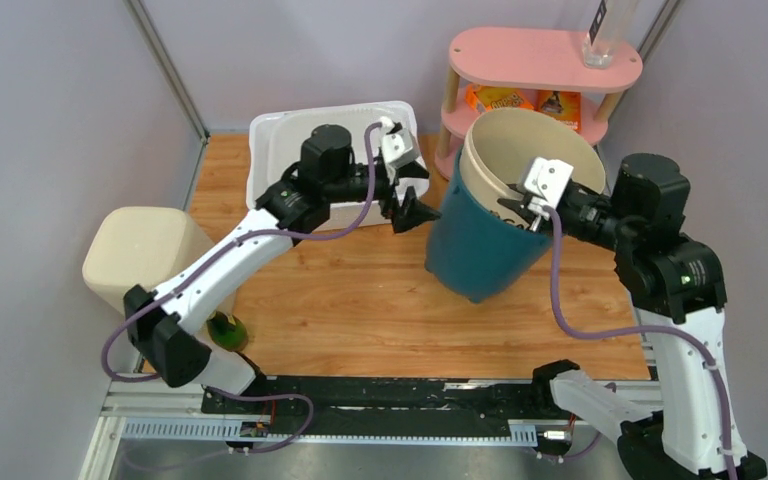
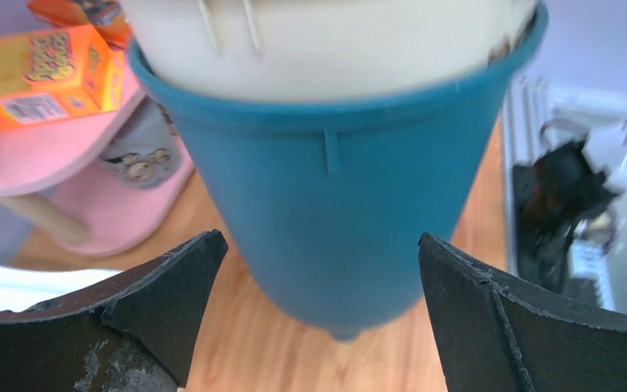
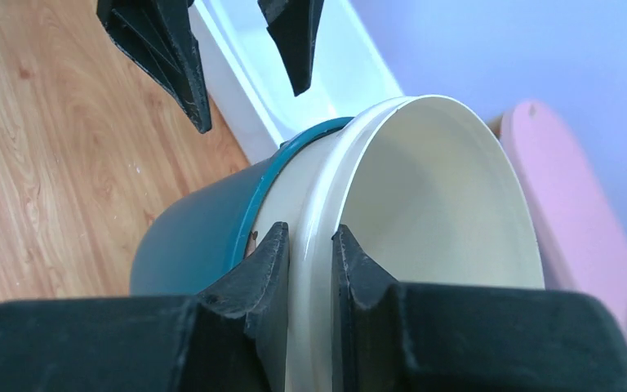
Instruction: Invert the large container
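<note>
My right hand (image 3: 310,243) pinches the rim of the tilted large container (image 1: 480,250). My left hand (image 1: 412,210) gapes empty, just off its wall.

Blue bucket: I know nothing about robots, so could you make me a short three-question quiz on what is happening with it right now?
1. True or false: the bucket stands upright.
2. Which part of the bucket does the right gripper pinch? A. its rim B. its base C. a side handle
3. Fill in: the left gripper, beside the bucket without touching it, has its jaws ____.

Key: 1 false, it is tilted; 2 A; 3 open.
</note>
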### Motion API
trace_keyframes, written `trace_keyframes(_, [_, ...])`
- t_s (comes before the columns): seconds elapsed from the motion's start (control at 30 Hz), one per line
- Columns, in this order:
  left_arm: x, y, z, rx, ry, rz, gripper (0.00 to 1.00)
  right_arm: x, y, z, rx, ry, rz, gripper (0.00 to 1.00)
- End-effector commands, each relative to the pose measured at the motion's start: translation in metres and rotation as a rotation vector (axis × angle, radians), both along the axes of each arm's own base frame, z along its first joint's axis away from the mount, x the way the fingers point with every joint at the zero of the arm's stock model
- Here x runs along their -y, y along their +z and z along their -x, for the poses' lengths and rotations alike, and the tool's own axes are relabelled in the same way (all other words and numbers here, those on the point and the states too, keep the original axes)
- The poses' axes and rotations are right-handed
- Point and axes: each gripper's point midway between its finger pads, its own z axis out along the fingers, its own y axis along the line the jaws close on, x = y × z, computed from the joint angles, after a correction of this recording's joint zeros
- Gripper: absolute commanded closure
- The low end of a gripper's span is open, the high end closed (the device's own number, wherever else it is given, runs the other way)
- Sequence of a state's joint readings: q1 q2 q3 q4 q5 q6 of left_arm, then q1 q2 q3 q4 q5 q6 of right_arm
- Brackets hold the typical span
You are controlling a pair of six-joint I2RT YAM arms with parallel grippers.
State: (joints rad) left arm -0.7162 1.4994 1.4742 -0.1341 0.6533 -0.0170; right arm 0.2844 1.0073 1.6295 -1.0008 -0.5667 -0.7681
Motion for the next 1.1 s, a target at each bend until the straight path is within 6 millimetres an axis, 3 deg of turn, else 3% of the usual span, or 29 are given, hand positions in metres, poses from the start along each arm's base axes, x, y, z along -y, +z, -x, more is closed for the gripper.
trace_keyframes(0.0, [-0.037, -0.01, 0.029, 0.421, -0.142, -0.219, 0.0, -0.016, 0.099, 0.039, 0.535, 0.23, 0.006, 1.0])
trace_keyframes(0.13, [-0.063, -0.007, 0.047, 0.581, -0.19, -0.351, 0.0, -0.026, 0.086, 0.047, 0.518, 0.325, 0.018, 1.0])
trace_keyframes(0.2, [-0.07, 0.006, 0.053, 0.62, -0.193, -0.357, 0.0, -0.031, 0.08, 0.049, 0.508, 0.367, 0.021, 1.0])
trace_keyframes(0.47, [-0.073, 0.107, 0.065, 0.748, -0.062, -0.147, 0.01, -0.037, 0.059, 0.047, 0.42, 0.407, 0.005, 1.0])
trace_keyframes(0.6, [-0.058, 0.137, 0.077, 0.781, -0.083, -0.071, 0.01, -0.04, 0.044, 0.048, 0.417, 0.444, 0.032, 1.0])
trace_keyframes(0.67, [-0.047, 0.137, 0.081, 0.762, -0.138, -0.082, 0.01, -0.041, 0.039, 0.049, 0.438, 0.469, 0.061, 1.0])
trace_keyframes(0.7, [-0.035, 0.124, 0.077, 0.729, -0.176, -0.107, 0.02, -0.042, 0.038, 0.048, 0.451, 0.473, 0.072, 1.0])
trace_keyframes(0.83, [-0.017, 0.11, 0.079, 0.69, -0.232, -0.161, 0.04, -0.039, 0.051, 0.04, 0.491, 0.439, 0.096, 1.0])
trace_keyframes(0.87, [-0.017, 0.109, 0.084, 0.682, -0.223, -0.151, 0.04, -0.037, 0.059, 0.039, 0.512, 0.422, 0.1, 1.0])
trace_keyframes(0.9, [-0.016, 0.122, 0.079, 0.72, -0.172, -0.115, 0.03, -0.035, 0.068, 0.038, 0.537, 0.402, 0.105, 1.0])
trace_keyframes(0.93, [-0.021, 0.117, 0.084, 0.705, -0.153, -0.106, 0.02, -0.032, 0.076, 0.037, 0.559, 0.376, 0.111, 1.0])
trace_keyframes(0.97, [-0.022, 0.131, 0.078, 0.75, -0.09, -0.057, 0.01, -0.028, 0.084, 0.036, 0.584, 0.347, 0.121, 1.0])
trace_keyframes(1.03, [-0.031, 0.111, 0.075, 0.742, -0.016, -0.053, 0.0, -0.017, 0.098, 0.032, 0.643, 0.276, 0.162, 1.0])
trace_keyframes(1.07, [-0.046, 0.12, 0.078, 0.76, 0.031, -0.031, 0.0, -0.01, 0.104, 0.029, 0.673, 0.236, 0.19, 1.0])
